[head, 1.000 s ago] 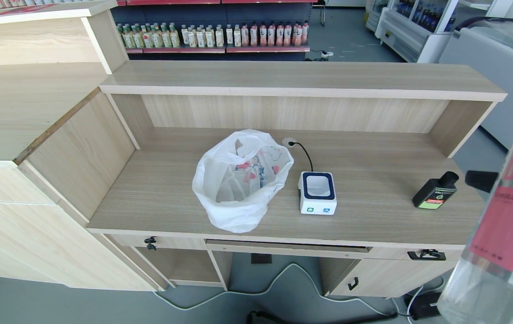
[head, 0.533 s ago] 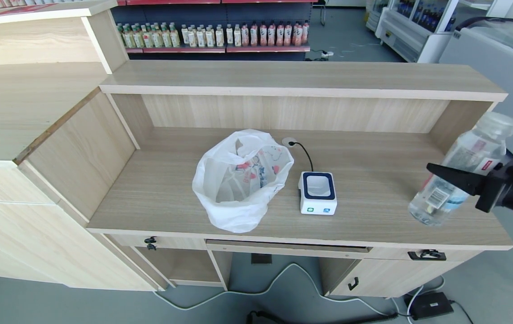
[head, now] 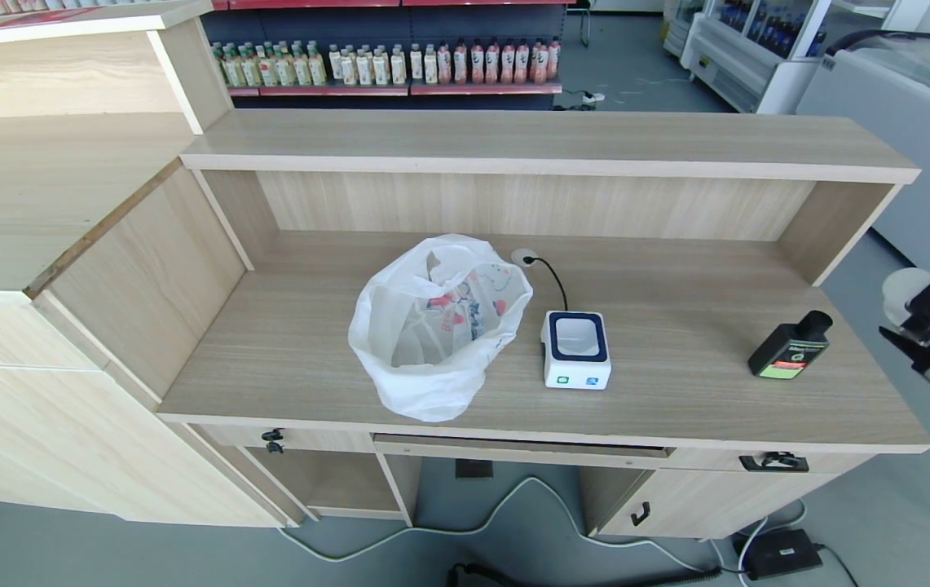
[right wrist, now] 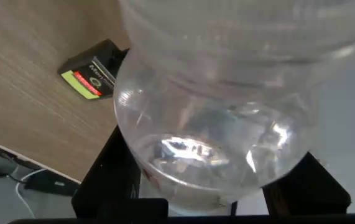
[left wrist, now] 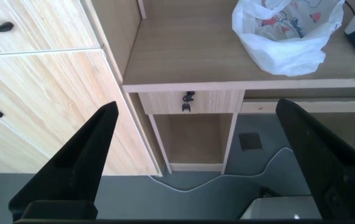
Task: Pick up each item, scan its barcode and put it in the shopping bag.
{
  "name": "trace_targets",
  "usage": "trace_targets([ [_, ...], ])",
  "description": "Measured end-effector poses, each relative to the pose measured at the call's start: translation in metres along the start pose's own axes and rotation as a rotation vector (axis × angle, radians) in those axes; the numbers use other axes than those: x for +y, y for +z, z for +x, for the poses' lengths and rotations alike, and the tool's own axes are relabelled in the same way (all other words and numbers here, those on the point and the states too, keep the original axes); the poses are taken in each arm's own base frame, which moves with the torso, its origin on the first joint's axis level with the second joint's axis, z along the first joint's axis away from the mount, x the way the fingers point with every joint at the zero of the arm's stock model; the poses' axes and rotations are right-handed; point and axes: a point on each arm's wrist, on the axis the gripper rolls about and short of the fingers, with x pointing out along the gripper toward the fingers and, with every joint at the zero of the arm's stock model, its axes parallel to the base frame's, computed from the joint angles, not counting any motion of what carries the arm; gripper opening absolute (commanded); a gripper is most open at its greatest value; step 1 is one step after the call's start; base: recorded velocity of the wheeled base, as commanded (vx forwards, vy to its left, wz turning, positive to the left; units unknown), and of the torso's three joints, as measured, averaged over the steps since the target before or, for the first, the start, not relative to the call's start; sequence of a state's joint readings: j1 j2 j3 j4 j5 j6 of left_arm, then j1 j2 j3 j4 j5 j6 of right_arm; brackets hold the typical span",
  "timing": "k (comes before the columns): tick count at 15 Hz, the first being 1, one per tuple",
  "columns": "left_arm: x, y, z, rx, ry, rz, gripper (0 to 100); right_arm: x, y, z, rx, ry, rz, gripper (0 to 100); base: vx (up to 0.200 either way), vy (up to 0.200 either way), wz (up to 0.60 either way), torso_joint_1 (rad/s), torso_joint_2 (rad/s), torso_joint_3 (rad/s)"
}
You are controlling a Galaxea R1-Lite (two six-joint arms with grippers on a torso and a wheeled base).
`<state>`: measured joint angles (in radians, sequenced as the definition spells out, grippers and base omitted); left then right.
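Holding clear plastic bottle (right wrist: 221, 124) in right gripper (head: 917, 322), fingers clenched round it, off counter (head: 676, 408) right end, well apart from scanner (head: 576, 349) and shopping bag (head: 432, 326). Could slip or twist (smooth, round), hiding barcode. Could clip small black bottle (head: 791, 346) swinging in. Left gripper (left wrist: 196, 162) spread, empty.

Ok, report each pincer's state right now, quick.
Left pincer: open, holding nothing.
Right pincer: closed on the clear bottle.
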<state>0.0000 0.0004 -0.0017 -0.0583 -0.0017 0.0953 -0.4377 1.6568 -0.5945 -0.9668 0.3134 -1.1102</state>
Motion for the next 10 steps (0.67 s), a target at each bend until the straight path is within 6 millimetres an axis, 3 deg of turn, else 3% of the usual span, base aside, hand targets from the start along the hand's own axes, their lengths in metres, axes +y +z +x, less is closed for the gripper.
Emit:
trace_targets([
  [4,0.000,0.000,0.000,0.000,0.000,0.000,100,-0.003,-0.015,0.008,-0.005,-0.049,-0.178,0,0.000,0.000,0.00,0.000,0.00,0.000],
  [6,0.000,0.000,0.000,0.000,0.000,0.000,100,-0.003,-0.011,0.012,-0.078,-0.067,-0.343,0,0.000,0.000,0.00,0.000,0.00,0.000],
  [9,0.000,0.000,0.000,0.000,0.000,0.000,100,0.006,0.003,0.018,-0.221,-0.036,-0.409,0,0.000,0.000,0.00,0.000,0.00,0.000],
  [10,0.000,0.000,0.000,0.000,0.000,0.000,100,0.007,0.006,0.019,-0.231,-0.029,-0.419,0,0.000,0.000,0.60,0.007,-0.01,-0.012],
])
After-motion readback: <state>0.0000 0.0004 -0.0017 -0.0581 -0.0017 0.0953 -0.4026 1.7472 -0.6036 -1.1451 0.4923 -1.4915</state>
